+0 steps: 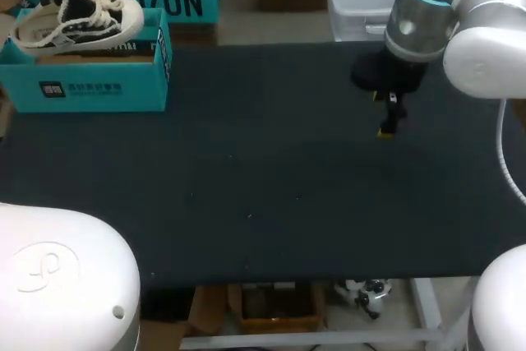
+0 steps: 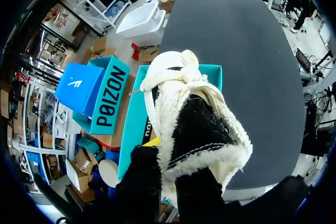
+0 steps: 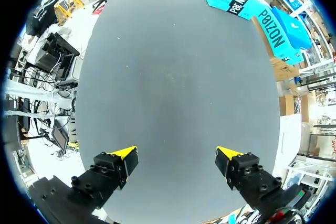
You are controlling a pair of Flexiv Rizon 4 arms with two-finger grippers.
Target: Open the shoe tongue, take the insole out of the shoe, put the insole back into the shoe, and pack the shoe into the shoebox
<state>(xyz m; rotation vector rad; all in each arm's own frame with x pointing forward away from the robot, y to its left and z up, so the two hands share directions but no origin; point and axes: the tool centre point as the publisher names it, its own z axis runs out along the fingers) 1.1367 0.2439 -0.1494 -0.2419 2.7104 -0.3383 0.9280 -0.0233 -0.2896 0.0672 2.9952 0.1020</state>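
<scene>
Head view: the sneaker is up at the far left corner of the table, tilted over the open top of the teal shoebox. Can't tell if it's resting on the rim or just hanging above it. The right gripper hovers over bare mat on the right side, well apart from all that.

Left wrist view: the left gripper is clamped on the sneaker at the side of the fleecy collar. One yellow tip shows outside the collar, and the other finger looks to be inside. The shoebox sits right under and ahead of it.

Right wrist view: the right gripper's fingers are spread wide with nothing between them, just dark table below. The shoebox is far ahead.

Progress-wise, I'd say we're on the last step. No insole is lying around loose, so it's probably back in, though the inside of the shoe isn't visible. What's left is lowering the sneaker into the box and letting go.
</scene>
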